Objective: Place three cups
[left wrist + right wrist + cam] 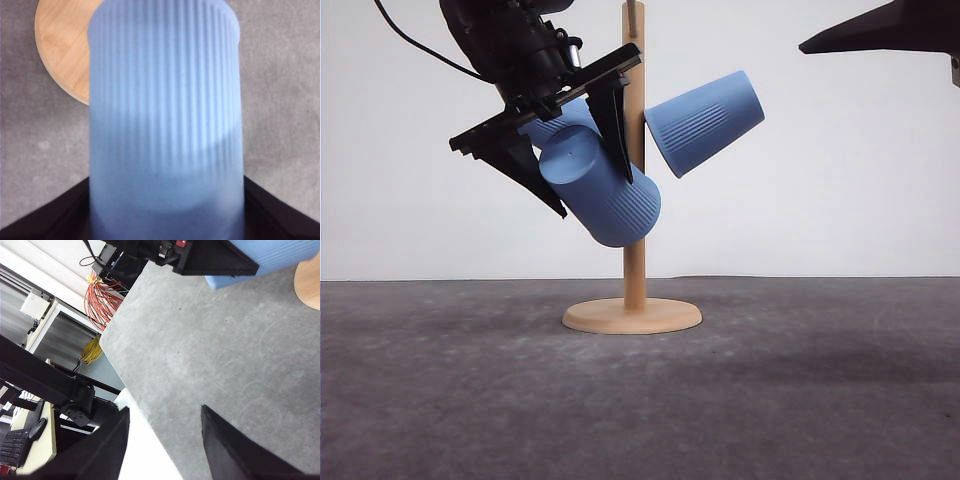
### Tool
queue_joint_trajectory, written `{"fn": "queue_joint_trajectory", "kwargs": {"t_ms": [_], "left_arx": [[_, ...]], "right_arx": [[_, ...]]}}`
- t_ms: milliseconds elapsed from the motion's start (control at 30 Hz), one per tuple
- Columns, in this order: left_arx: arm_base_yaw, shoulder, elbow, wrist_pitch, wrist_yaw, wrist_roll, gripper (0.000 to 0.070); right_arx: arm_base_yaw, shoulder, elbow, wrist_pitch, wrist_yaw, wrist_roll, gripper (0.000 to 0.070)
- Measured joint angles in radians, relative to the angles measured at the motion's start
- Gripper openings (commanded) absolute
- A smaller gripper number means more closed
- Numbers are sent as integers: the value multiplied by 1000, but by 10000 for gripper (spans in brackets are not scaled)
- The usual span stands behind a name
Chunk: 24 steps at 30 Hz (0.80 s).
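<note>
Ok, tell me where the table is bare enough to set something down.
The grey table is bare in front of the wooden stand's base and out to both sides of it. The crowded part is up the post: the left claw grips one cup, and another cup hangs on the right.

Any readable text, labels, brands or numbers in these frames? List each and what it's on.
None readable.
Cups: plain ribbed blue, no print.
Wooden stand: no marking.
Left gripper, shut on the lower cup: plain black, nothing legible.
Right gripper: plain black, no label.
White box on the wall in the right wrist view: any marking is too small to read.
</note>
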Motion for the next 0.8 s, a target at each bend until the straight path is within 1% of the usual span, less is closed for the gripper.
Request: {"fn": "queue_joint_trajectory", "kwargs": {"t_ms": [167,267,367,433,567,667,733,800], "left_arx": [[1,1,1,24,16,-2,540],[1,1,1,24,20,-2,634],[1,1,1,19,38,-2,669],[1,1,1,0,51,-1,680],[1,-13,1,-71,59,28,678],[1,-72,1,-123,58,61,667],[1,-138,1,-166,45,88,632],[1,-208,1,-217,10,120,566]], "right_arx": [[0,0,0,-6,0,0,284],[0,0,0,-15,0,0,284],[0,0,0,-19,0,0,284],[0,0,0,-22,0,0,284],[0,0,0,-24,0,0,284],[0,0,0,-24,0,0,284],[0,0,0,-24,2,0,284],[0,0,0,-25,22,0,284]]}}
